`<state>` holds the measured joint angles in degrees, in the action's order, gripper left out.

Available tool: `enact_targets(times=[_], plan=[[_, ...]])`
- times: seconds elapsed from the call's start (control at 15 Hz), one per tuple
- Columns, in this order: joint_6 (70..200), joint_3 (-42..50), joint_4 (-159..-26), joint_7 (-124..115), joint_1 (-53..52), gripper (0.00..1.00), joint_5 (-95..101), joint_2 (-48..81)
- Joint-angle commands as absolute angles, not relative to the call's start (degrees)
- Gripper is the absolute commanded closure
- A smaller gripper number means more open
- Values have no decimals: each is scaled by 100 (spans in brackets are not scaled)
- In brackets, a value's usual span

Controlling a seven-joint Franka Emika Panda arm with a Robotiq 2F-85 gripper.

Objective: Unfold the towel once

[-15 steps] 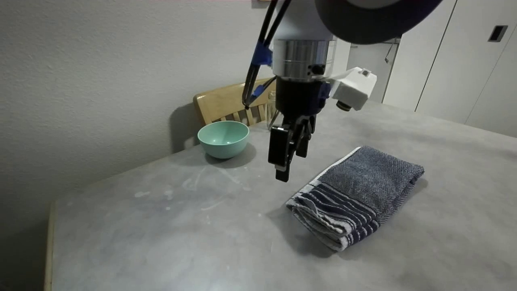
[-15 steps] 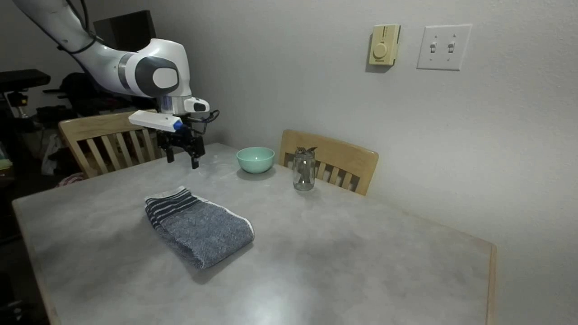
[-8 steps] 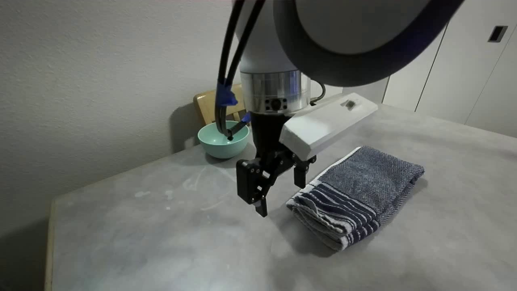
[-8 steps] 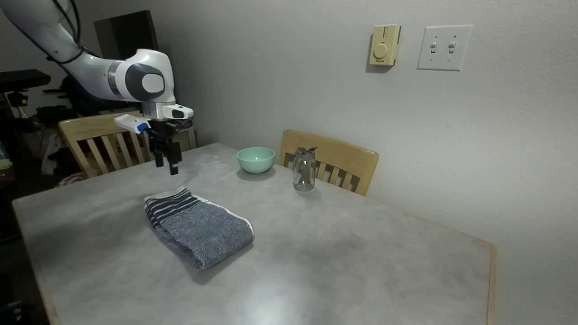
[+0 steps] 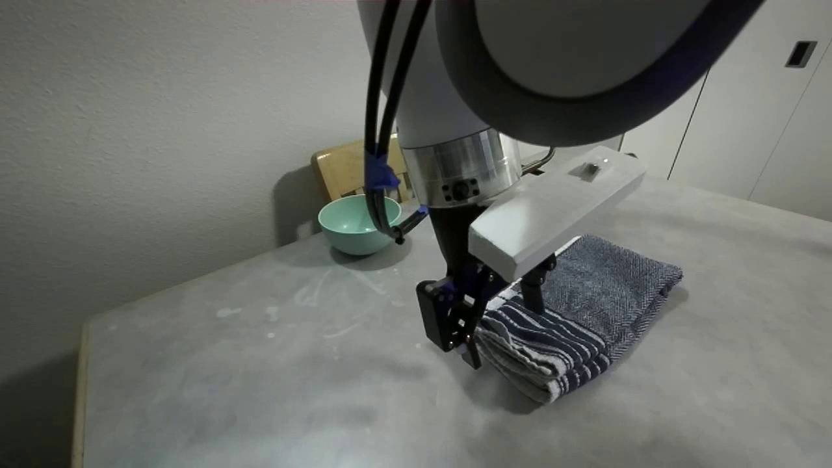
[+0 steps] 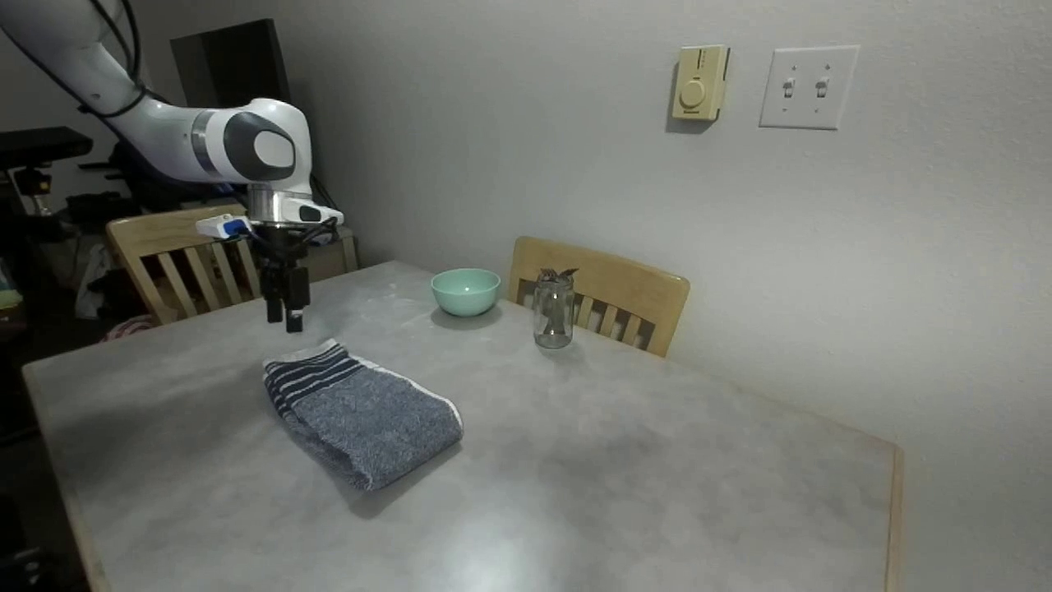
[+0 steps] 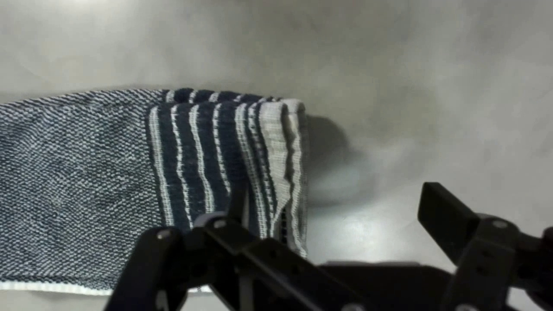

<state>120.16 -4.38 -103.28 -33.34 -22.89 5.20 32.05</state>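
- Towel (image 7: pixel 73 185) is laid folded on the table (image 6: pixel 657 477), striped end (image 7: pixel 190 160) partly under the gripper (image 7: pixel 333 193).
- Gripper fingers (image 7: pixel 446 218) are spread wide apart.
- One finger (image 7: pixel 237 208) is placed over the striped bands, the other past the white hem (image 7: pixel 273 142), above the table; cloth contact cannot be told.
- Teal bowl (image 6: pixel 465 298) is seen in both exterior views, well apart from the towel; glass jar (image 6: pixel 552 335) of utensils (image 6: pixel 549 274) is set near it in an exterior view.

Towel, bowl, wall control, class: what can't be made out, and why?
Towel: plain end cut off by wrist view's left edge.
Its inner folds: hidden under the top layer, all views.
Bowl: in an exterior view, right side partly behind cables.
Wall control: in an exterior view, markings too small to read.
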Motion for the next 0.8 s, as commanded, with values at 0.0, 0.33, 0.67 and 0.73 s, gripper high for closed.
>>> enact_targets(times=[0.0, 0.33, 0.67, 0.73], plan=[[11617, -417, -10086, -3205, -2231, 0, 617, 3399], [11532, -412, -9851, -2947, -2166, 0, 590, 3760], [11489, -351, -9826, -2729, -2060, 0, 551, 3983], [11438, -333, -9813, -2712, -2048, 0, 558, 4007]])
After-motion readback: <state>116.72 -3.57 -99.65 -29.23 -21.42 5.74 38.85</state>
